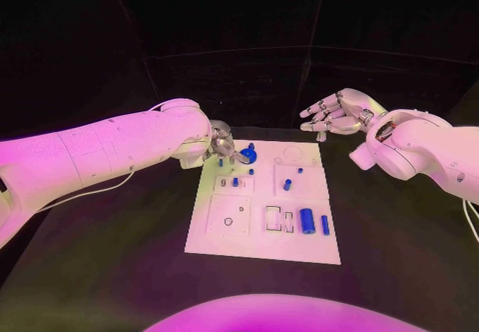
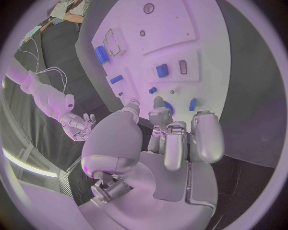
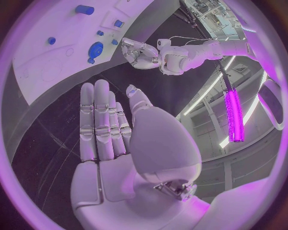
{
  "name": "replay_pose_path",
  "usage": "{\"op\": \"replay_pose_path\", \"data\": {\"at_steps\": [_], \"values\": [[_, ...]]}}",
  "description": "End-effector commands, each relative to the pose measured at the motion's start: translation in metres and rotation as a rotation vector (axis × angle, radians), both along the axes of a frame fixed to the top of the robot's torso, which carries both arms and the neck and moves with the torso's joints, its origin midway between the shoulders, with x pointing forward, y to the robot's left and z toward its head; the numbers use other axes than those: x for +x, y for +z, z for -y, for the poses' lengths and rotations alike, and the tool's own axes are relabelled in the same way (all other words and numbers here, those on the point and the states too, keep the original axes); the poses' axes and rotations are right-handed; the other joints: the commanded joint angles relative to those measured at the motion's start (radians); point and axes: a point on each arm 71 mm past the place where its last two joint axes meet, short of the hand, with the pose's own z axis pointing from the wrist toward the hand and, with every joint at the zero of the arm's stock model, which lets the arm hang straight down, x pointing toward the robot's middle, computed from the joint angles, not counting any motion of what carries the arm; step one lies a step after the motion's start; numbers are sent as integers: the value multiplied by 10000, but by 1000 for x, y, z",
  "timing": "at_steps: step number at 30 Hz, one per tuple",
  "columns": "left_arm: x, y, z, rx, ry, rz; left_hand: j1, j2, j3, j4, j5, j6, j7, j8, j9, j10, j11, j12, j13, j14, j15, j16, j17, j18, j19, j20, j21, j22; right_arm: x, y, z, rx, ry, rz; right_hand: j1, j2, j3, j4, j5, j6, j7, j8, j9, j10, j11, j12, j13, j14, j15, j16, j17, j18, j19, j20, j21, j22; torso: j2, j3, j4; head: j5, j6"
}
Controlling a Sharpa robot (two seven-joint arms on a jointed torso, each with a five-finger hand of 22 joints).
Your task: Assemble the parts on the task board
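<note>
While the right hand (image 1: 334,114) hangs spread and empty beyond the white board (image 1: 261,238), the left hand (image 1: 221,146) curls over a blue disc (image 1: 248,155), its grasp unclear.

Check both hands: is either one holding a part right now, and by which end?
Nothing is held. The left hand hovers with fingers over the blue disc at the task board far edge, no grip visible. The right hand is off the board, fingers apart.

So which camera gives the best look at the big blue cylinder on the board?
The head view: the big blue cylinder lies unobstructed on the task board, with nothing covering it. The left wrist view shows it smaller and bent by the lens, while the right wrist view doesn't show it.
</note>
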Motion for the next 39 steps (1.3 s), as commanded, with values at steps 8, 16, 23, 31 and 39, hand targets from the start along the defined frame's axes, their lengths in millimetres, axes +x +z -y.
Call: {"op": "replay_pose_path", "data": {"at_steps": [8, 16, 23, 31, 39], "values": [[24, 8, -18, 250, 201, -679, 827, 323, -311, -116, 16, -252, 358, -906, -998, -274, 284, -312, -408, 1050, 329, 31, 2634, 146, -134, 273, -292, -298, 1, 1, -1, 45, 40, 42, -122, 2, 2, 48, 8, 6, 68, -27, 1, -48, 5, -68, -29, -7, 72, -75, 18, 31, -36, 71, -54, -19, 18, -7, -9, 55, 97], [38, 0, -22, 753, 153, -683, 749, 423, -715, 152, 13, -178, 421, -1127, -1414, -495, 346, -553, -730, 1050, 391, 31, 2634, 174, -168, 349, -381, -381, 1, 1, -3, 56, 63, 52, -118, -1, 6, 55, 71, 3, 67, -26, 1, -50, 6, -71, -54, -3, 71, -94, 28, 34, -33, 74, -70, -27, 26, -14, -19, 116, 98], [44, -10, -27, 1269, 340, -845, 697, 452, -893, 244, 10, -107, 415, -1152, -1530, -465, 343, -506, -704, 1050, 392, 31, 2634, 161, -133, 358, -328, -302, 1, 1, -3, 60, 75, 57, -75, -10, 43, 63, 407, -1, 65, -21, 3, -48, -1, -75, -129, 17, 64, -148, 60, 41, -11, 74, -106, -43, 26, -16, -23, 149, 80], [48, -14, -33, 1574, 587, -797, 662, 502, -1090, 265, 8, 56, 373, -1098, -1610, -397, 311, -419, -643, 1050, 369, 31, 2634, 148, -92, 348, -271, -222, 2, 1, -3, 57, 64, 64, -59, -16, 65, 69, 523, -2, 65, -19, 3, -42, -2, -75, -164, 25, 62, -174, 75, 41, -1, 73, -121, -49, 20, -9, -19, 172, 66], [50, -15, -38, 1611, 724, -731, 701, 554, -1259, 253, 8, 236, 309, -979, -1628, -290, 258, -280, -520, 1050, 330, 31, 2634, 138, -57, 318, -226, -156, 3, 1, -4, 56, 63, 70, -59, -16, 65, 69, 523, -2, 65, -19, 3, -42, -2, -75, -164, 25, 62, -174, 75, 41, -1, 73, -121, -49, 23, -13, -13, 160, 44]]}}
